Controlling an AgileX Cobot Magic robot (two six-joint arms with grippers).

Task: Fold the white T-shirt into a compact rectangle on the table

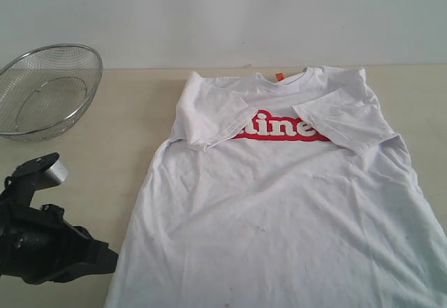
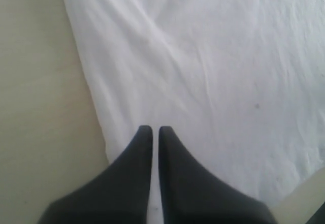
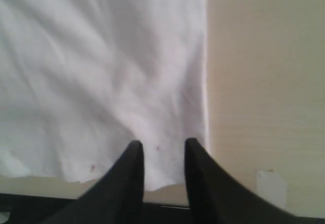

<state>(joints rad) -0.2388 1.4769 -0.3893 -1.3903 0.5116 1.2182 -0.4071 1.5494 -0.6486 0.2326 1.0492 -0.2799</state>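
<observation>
At the near edge of the table (image 1: 133, 119) we find the left gripper (image 2: 152, 128) narrowed to a slit, the right gripper (image 3: 162, 142) parted, both over the hem of the shirt (image 1: 279, 210), lying chest-up, sleeves folded in, collar toward the far edge; basket (image 1: 45, 88) at far-left corner

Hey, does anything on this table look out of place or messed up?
The white short-sleeved cotton T-shirt has small dark and reddish specks near its hem, like stains. A round wire-mesh metal basket sits far left on the pale beige table, unrelated to folding.
</observation>
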